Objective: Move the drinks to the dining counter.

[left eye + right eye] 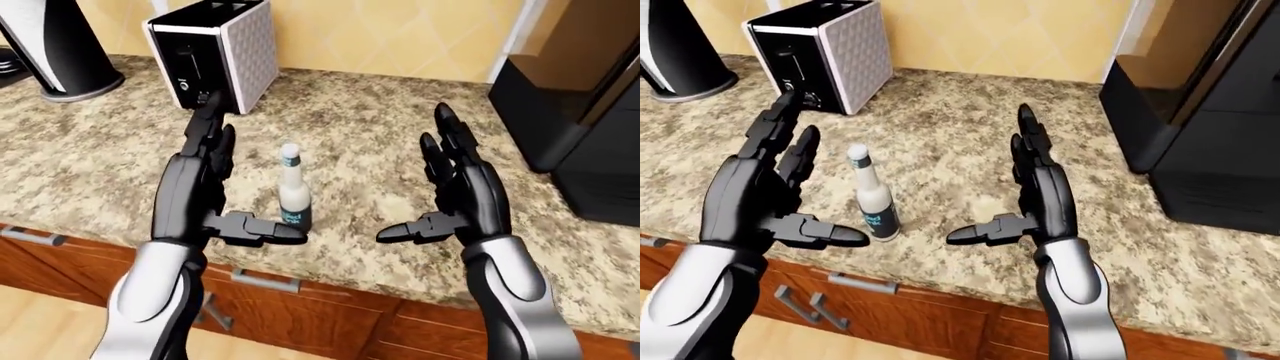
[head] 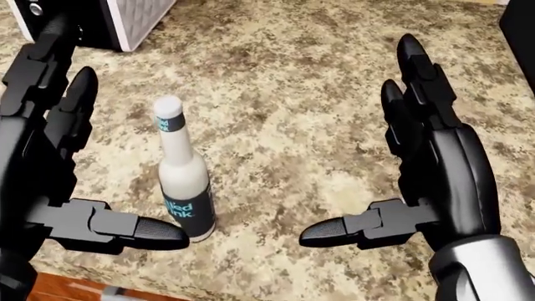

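Note:
A white drink bottle [image 2: 182, 179] with a dark label and a teal band under its cap stands upright on the speckled granite counter [image 2: 293, 94]. My left hand [image 2: 125, 150] is open just left of it, palm facing the bottle. Its thumb [image 2: 138, 231] reaches across below the bottle's base, and the fingers are not closed round the bottle. My right hand [image 2: 355, 141] is open too, well to the right of the bottle with bare counter between, its thumb [image 2: 343, 231] pointing left.
A black and white toaster [image 1: 215, 52] stands at the top left by the wall, with a dark cone-shaped appliance [image 1: 55, 52] further left. A large black appliance [image 1: 1200, 112] fills the right. Wooden cabinet fronts with a metal handle [image 1: 265, 281] lie below the counter edge.

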Motion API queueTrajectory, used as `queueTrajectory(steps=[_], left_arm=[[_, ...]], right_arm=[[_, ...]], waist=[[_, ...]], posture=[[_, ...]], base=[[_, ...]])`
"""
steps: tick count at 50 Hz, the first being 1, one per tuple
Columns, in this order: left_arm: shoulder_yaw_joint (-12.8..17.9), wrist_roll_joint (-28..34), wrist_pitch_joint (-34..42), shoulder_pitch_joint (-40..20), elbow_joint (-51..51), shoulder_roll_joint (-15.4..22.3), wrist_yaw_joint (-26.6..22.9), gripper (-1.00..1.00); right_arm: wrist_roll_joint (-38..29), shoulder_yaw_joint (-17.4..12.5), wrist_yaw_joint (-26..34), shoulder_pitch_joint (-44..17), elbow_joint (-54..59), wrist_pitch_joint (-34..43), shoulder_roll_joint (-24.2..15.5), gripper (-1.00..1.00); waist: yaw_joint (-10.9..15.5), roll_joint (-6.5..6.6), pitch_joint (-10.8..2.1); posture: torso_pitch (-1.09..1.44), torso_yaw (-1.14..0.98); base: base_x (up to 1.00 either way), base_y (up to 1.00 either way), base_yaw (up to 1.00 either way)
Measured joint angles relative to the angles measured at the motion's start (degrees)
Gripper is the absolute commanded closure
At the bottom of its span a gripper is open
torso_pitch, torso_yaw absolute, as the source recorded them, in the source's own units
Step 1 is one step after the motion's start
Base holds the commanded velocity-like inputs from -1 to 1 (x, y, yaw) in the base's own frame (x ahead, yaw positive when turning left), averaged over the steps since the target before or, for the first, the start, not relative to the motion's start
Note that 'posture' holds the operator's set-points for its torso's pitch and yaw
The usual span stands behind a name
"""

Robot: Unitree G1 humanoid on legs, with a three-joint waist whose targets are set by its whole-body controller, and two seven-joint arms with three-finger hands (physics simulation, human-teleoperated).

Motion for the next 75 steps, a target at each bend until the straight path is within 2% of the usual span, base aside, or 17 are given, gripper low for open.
queueTrajectory(steps=[8, 12, 19, 29, 37, 38, 41, 42, 50, 54, 55, 57, 59, 67, 75], left_arm=[[-3.62, 5.42, -3.47, 2.39, 4.44, -2.34, -3.57, -1.00], [-4.25, 7.24, -4.39, 1.99, 6.33, -3.25, -4.92, -1.00], [-5.53, 9.95, -6.90, 1.00, 10.19, -4.60, -5.88, -1.00], [-9.31, 12.59, -10.17, -0.61, 16.39, -7.42, -6.09, -1.00], [-9.57, 14.42, -13.49, -0.32, 22.11, -8.09, -6.55, -1.00], [-9.32, 14.50, -13.84, -0.49, 22.75, -8.13, -6.62, -0.84], [-8.42, 14.56, -15.01, -0.80, 24.40, -8.05, -6.57, -0.73], [-8.22, 14.58, -15.28, -0.87, 24.82, -8.00, -6.49, -0.44], [-6.90, 14.08, -17.65, -1.63, 29.13, -7.29, -5.96, -0.29], [-6.82, 14.10, -17.32, -1.85, 29.07, -7.16, -5.75, 0.29], [-6.88, 14.09, -17.22, -1.89, 28.82, -7.13, -5.77, 0.51], [-6.97, 13.96, -17.02, -1.94, 28.19, -7.09, -5.92, 0.80], [-6.79, 13.80, -16.51, -2.23, 27.41, -6.97, -6.04, 1.00], [-6.12, 13.43, -13.70, -3.02, 23.63, -6.09, -6.36, 1.00], [-4.69, 12.67, -6.20, -5.74, 15.82, -4.96, -7.47, 1.00]], right_arm=[[-0.04, 0.12, -0.10, -0.04, 0.43, -0.07, 0.11, -1.00], [0.05, -0.10, -0.12, 0.00, 0.72, -0.36, 0.08, -1.00], [0.21, -0.06, -0.15, -0.27, 0.75, -0.53, 0.04, -1.00], [0.53, -0.18, -0.37, -0.11, 0.13, -0.02, 0.02, -1.00], [0.47, -0.18, -0.47, 0.40, 0.56, -0.59, 0.09, -1.00], [0.47, -0.17, -0.44, 0.38, 0.71, -0.70, 0.09, -1.00], [0.44, -0.14, -0.42, 0.40, 0.88, -0.88, 0.11, -1.00], [0.42, -0.13, -0.42, 0.41, 0.99, -1.02, 0.12, -1.00], [0.25, 0.05, -0.44, 0.59, 1.16, -1.32, 0.21, -1.00], [0.13, 0.12, -0.47, 0.67, 1.17, -1.30, 0.26, -1.00], [0.11, 0.16, -0.47, 0.68, 1.14, -1.26, 0.28, -1.00], [0.13, 0.17, -0.42, 0.68, 1.16, -1.30, 0.28, -1.00], [0.10, 0.17, -0.41, 0.69, 1.19, -1.35, 0.29, -1.00], [-0.15, 0.40, -0.38, 0.62, 1.55, -1.75, 0.39, -1.00], [-0.06, 0.29, -0.41, -0.45, 0.10, -0.01, 0.22, -1.00]], waist=[[0.40, -0.30, 0.18], [0.51, -0.49, 0.37], [0.85, -0.76, 0.33], [1.31, -1.33, 0.34], [1.33, -1.51, 0.31], [1.30, -1.52, 0.28], [1.23, -1.49, 0.15], [1.21, -1.47, 0.10], [0.83, -1.04, -0.19], [0.57, -0.80, -0.22], [0.51, -0.74, -0.26], [0.42, -0.65, -0.33], [0.34, -0.58, -0.39], [0.26, -0.44, -0.56], [0.32, -0.41, -0.44]], posture=[[0.00, 0.00], [0.00, 0.00], [0.00, 0.00], [0.00, 0.00], [0.00, 0.00], [0.00, 0.00], [0.00, 0.00], [0.00, 0.00], [0.00, 0.00], [0.00, 0.00], [0.00, 0.00], [0.00, 0.00], [0.00, 0.00], [0.00, 0.00], [0.00, 0.00]], base=[[0.00, 0.00, 0.00], [0.00, 0.00, 0.00], [0.00, 0.00, 0.00], [0.00, 0.00, 0.00], [0.00, 0.00, 0.00], [0.00, 0.00, 0.00], [0.00, 0.00, 0.00], [0.00, 0.00, 0.00], [0.00, 0.00, 0.00], [0.00, 0.00, 0.00], [0.00, 0.00, 0.00], [0.00, 0.00, 0.00], [0.00, 0.00, 0.00], [0.00, 0.00, 0.00], [0.00, 0.00, 0.00]])
